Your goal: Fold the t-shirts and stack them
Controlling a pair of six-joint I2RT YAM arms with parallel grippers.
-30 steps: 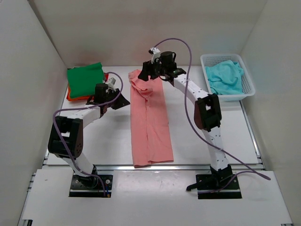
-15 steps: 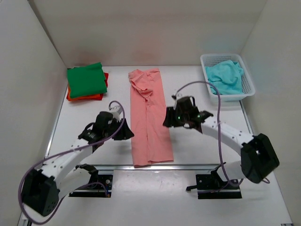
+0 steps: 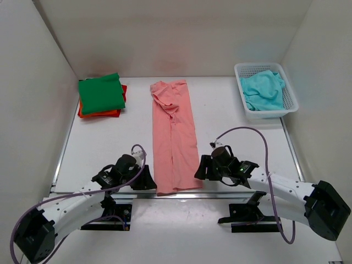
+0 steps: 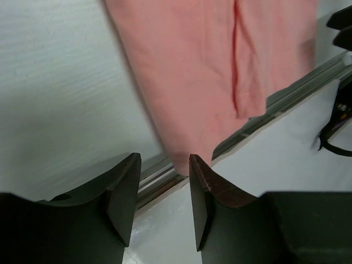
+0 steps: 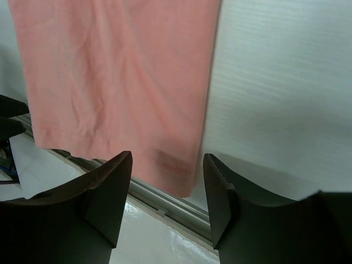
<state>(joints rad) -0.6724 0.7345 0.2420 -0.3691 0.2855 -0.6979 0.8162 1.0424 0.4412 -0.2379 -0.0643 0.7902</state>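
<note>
Salmon pink t-shirt (image 3: 174, 137) laid flat at centre of table (image 3: 110, 143), folded lengthwise into a narrow strip. Long axis runs near-to-far, near end leaning slightly to the right. Collar end points to the far wall; hem end points to the arm bases. Small sleeve fold bunched at far left of strip. Hem reaches the table's near edge, lower corners lapping onto the metal rail (image 4: 291, 88).

Left claw (image 4: 163, 165) low at near edge, just beside hem's left corner; fingers spread, nothing pinched, corner of cloth seen through the gap. Right claw (image 5: 168, 159) low at near edge, just beside hem's right corner; fingers spread, nothing pinched, hem seen through the gap. Contact w/ cloth: cannot tell for either.

Green t-shirt (image 3: 100, 93) folded, resting on orange-red t-shirt (image 3: 99, 114) at far left corner, well apart from the strip. Only red margins showing along near and right sides of stack. Turquoise t-shirt (image 3: 264, 91) crumpled inside white basket (image 3: 290, 99) at far right corner.

Open table both sides of the strip: wide bare band betw. strip and left stack, another betw. strip and basket. Side walls close in on left and right. Least room at near edge, w/ both claws and hem crowding the rail.
</note>
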